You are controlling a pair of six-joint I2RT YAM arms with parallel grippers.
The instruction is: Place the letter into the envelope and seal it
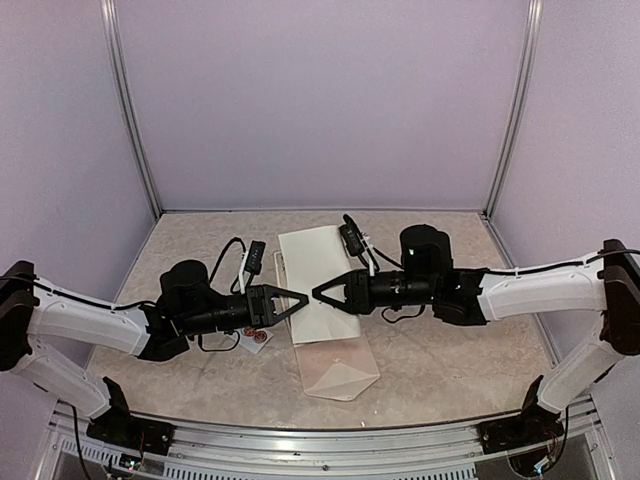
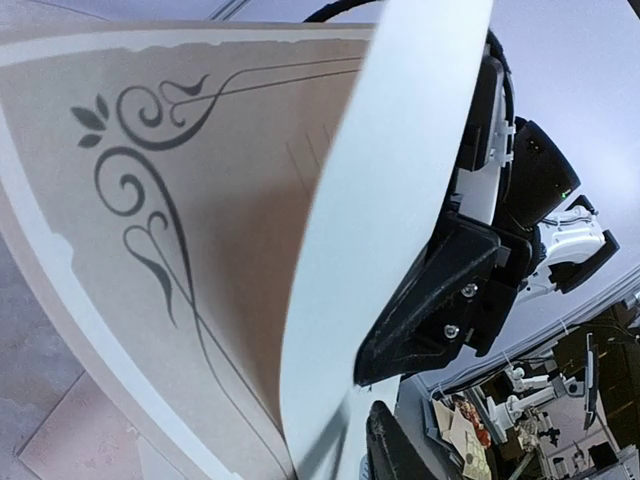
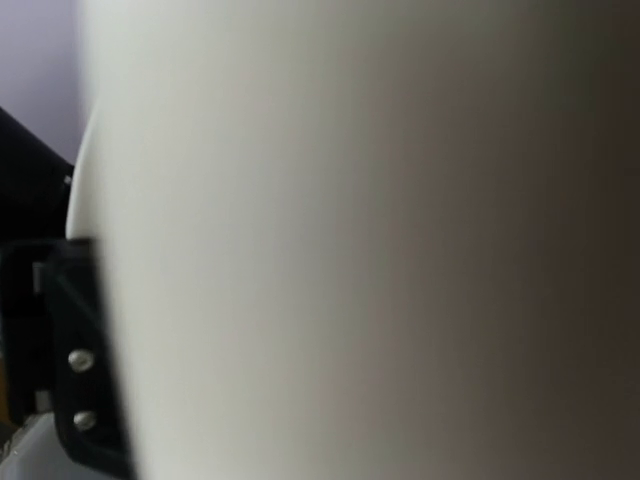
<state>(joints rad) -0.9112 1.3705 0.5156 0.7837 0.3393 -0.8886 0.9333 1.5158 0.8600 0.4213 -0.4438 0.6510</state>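
The letter (image 1: pixel 312 256) is held up over mid-table, curled, its white back facing up. In the left wrist view its printed face with the dark ornament (image 2: pixel 200 250) bends over into the white back. My left gripper (image 1: pixel 303 298) comes from the left and is closing on the sheet's left part; one of its fingers (image 2: pixel 400 452) shows below the paper. My right gripper (image 1: pixel 316 291) meets it tip to tip and is part open at the sheet. The letter (image 3: pixel 350 250) fills the right wrist view. The envelope (image 1: pixel 340 372) lies flat nearer the front, apart from both grippers.
A small white sticker strip (image 1: pixel 256 337) lies under the left gripper. Black cables and small black units (image 1: pixel 255 258) sit near both wrists, left and right of the sheet. Purple walls and metal posts (image 1: pixel 130 110) close the table at the back and sides.
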